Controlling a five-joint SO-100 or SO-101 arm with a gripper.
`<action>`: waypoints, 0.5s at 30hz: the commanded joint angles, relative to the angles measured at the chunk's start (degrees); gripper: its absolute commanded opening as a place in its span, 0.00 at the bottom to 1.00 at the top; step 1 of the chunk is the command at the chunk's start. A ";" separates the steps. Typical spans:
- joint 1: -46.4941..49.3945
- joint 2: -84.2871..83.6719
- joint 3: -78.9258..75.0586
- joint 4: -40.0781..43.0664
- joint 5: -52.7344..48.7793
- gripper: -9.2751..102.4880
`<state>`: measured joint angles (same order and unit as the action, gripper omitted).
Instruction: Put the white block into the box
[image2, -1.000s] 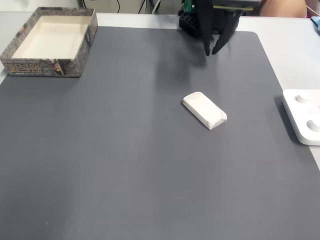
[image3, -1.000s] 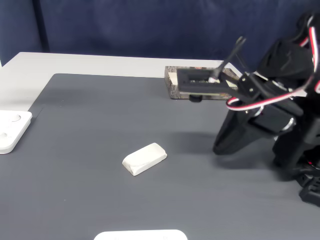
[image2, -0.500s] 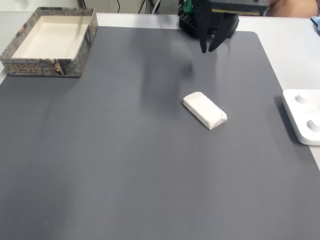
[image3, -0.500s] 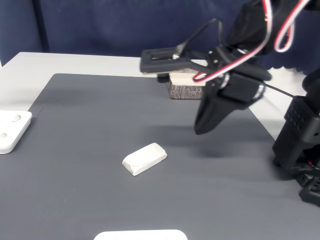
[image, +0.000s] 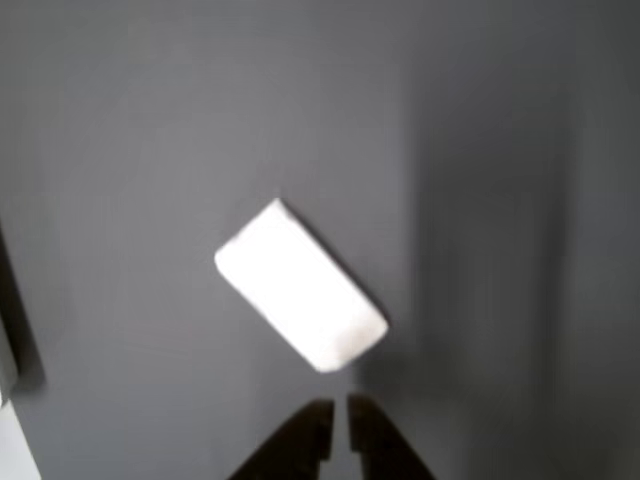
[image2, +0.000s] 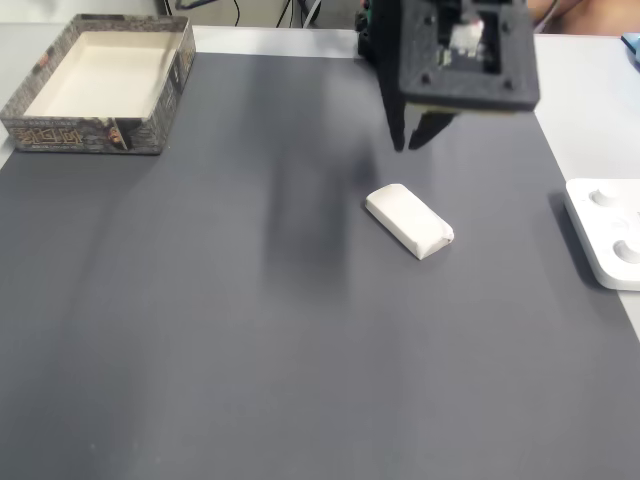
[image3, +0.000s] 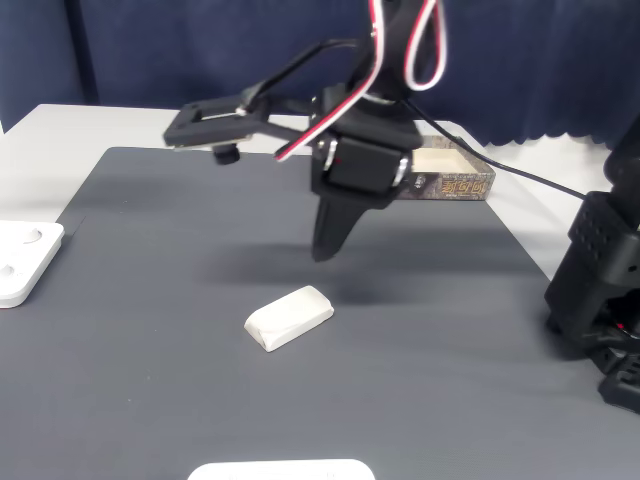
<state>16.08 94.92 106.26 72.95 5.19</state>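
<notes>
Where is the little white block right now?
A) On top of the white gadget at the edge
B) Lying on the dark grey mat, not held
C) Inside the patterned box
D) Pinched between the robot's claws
B: the white block lies flat on the mat, with the gripper hanging above it and the box far off.
</notes>
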 joint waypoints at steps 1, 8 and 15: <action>-1.41 -2.81 -6.86 -0.62 0.62 0.07; -1.85 -7.21 -9.14 2.20 4.39 0.07; -2.72 -9.05 -9.93 2.29 4.83 0.07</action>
<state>14.94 85.61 100.55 74.79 9.14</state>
